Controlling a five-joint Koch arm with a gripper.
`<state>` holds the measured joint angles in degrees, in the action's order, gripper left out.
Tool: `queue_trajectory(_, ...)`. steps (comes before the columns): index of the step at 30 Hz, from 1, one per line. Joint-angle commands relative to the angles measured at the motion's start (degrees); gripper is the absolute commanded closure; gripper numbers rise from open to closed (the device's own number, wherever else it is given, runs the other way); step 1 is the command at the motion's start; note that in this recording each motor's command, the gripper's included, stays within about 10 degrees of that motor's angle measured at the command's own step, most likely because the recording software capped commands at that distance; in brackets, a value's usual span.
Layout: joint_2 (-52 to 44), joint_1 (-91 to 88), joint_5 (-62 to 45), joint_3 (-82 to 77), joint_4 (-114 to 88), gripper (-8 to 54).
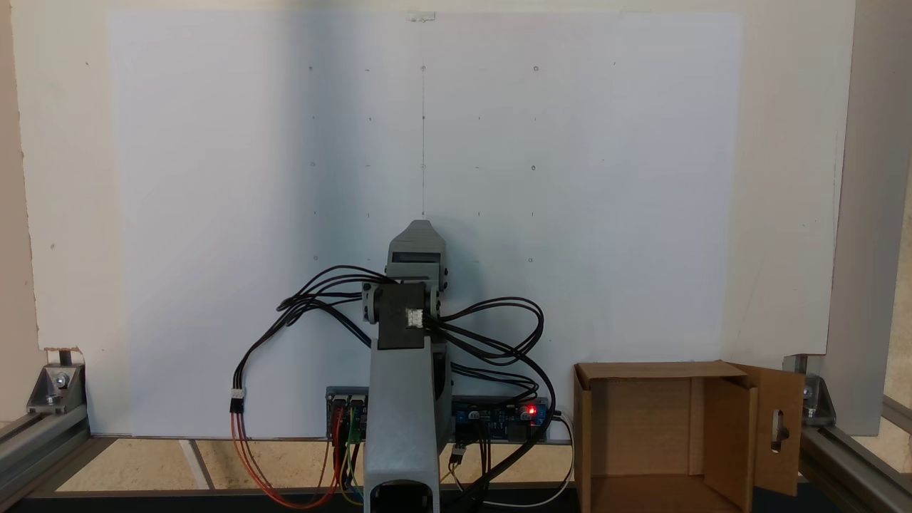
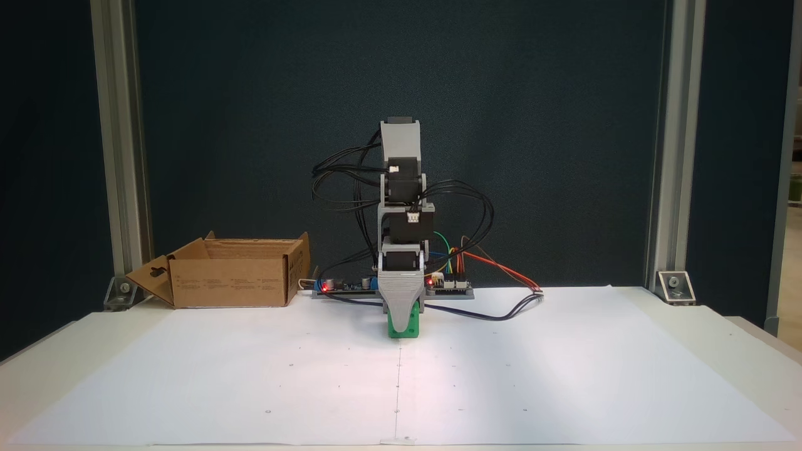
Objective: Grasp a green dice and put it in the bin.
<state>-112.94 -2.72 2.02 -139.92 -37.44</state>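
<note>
1. Apparently early in the task: the green dice (image 2: 402,326) sits on the white paper sheet (image 2: 250,376) at centre frame in a fixed view, directly under the grey gripper (image 2: 401,311). It is not in the bin.
2. Bin: the cardboard box (image 2: 235,280) stands at left of that view, well apart from the dice; in the other it is at lower right (image 1: 641,427), open, interior bare as far as visible.
3. Gripper state: cannot tell. The grey jaw shell covers the dice's top; whether it pinches or merely touches is hidden.
4. Left to do, by my reading: secure the grasp, lift, carry to the box, release.
5. Pose: arm (image 1: 402,399) folded compactly over its base, gripper pointing down and forward along the paper's centre line; cables (image 2: 463,207) loop to both sides.
</note>
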Motion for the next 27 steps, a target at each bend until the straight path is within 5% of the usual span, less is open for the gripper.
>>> queue_trajectory(1, 0.3, 0.6, 2.5, 0.5, 0.0, 2.5)
queue_trajectory(19, 1.2, 1.1, 2.5, 0.2, 2.7, 6.9)
queue_trajectory(27, 1.1, 1.1, 2.5, 0.2, 4.0, 34.0)
